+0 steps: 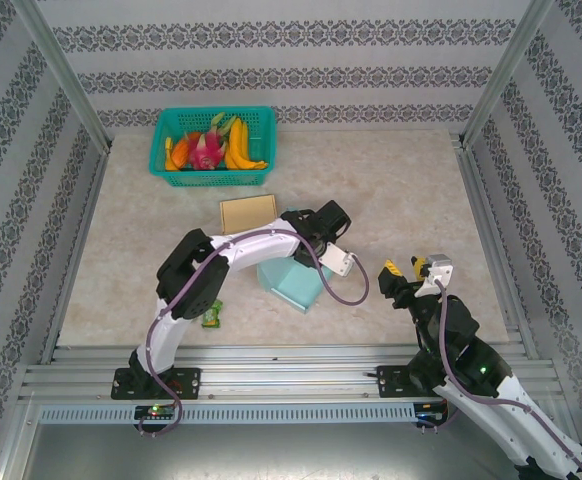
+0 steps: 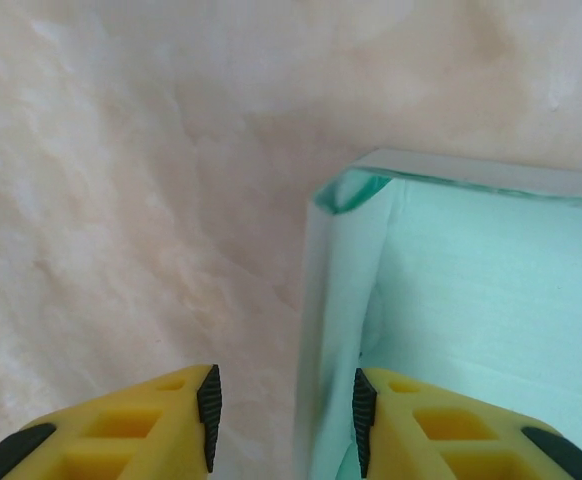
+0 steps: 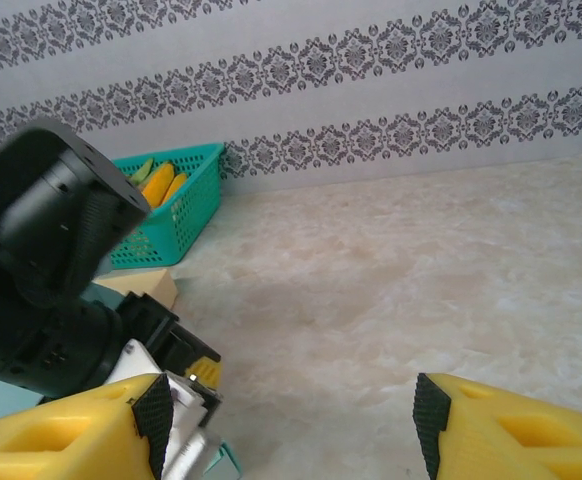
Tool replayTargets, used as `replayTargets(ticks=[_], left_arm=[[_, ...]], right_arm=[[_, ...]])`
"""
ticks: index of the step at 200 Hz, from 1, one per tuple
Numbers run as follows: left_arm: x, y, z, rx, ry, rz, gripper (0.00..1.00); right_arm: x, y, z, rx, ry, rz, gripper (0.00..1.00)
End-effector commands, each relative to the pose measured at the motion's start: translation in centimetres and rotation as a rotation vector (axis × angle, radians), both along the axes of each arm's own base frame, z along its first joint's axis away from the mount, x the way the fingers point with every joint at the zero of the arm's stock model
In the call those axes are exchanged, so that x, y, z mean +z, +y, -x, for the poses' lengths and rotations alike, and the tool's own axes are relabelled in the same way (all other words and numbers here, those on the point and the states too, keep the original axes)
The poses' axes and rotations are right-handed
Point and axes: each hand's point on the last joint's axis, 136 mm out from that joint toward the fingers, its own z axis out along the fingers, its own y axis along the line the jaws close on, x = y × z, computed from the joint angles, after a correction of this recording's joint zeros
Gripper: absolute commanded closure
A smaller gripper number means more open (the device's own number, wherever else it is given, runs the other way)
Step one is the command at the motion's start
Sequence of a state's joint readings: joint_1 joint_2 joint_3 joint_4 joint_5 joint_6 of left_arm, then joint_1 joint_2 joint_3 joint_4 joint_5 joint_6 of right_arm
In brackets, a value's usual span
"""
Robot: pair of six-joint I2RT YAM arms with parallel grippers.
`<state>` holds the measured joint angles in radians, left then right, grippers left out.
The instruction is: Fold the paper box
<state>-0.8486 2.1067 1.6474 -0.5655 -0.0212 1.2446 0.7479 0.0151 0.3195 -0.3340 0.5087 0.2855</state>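
The paper box [image 1: 289, 284] is pale mint green and lies at the table's middle, under my left arm's wrist. In the left wrist view its left side wall [image 2: 333, 300] stands upright between my pads, with the box floor [image 2: 491, 290] to the right. My left gripper [image 2: 286, 415] straddles that wall with the jaws apart; there is a clear gap on the left pad's side, while the right fingertip [image 2: 363, 410] sits inside the box close to the wall. My right gripper [image 1: 396, 282] hovers to the right of the box, open [image 3: 286, 425] with bare table between its fingers.
A teal basket [image 1: 211, 150] of fruit stands at the back left. A tan cardboard piece [image 1: 248, 213] lies just behind the box. A small green packet [image 1: 212, 316] lies near the left arm's base. The left arm's black wrist [image 3: 41, 270] sits close on the right gripper's left.
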Motion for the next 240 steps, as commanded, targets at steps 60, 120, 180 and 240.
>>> replayTargets(ticks=[60,120,180,240], left_arm=[[13.3,-1.1,-1.1,0.201,-0.147,0.486,0.59],[19.4,6.7,-2.5,0.955,0.065,0.722,0.57],[17.1,11.8,-0.6,1.323,0.443,0.764,0.59],[15.3,11.6,1.6,1.34,0.565,0.751,0.59]], right_arm=[[-0.4,-0.8,-0.2,-0.044,0.001,-0.001,0.34],[-0.3,-0.3,-0.1,-0.016,-0.001,-0.008,0.33],[-0.8,1.4,-0.5,0.051,0.018,0.007,0.26],[-2.4,4.9,-1.3,0.187,0.092,0.074,0.26]])
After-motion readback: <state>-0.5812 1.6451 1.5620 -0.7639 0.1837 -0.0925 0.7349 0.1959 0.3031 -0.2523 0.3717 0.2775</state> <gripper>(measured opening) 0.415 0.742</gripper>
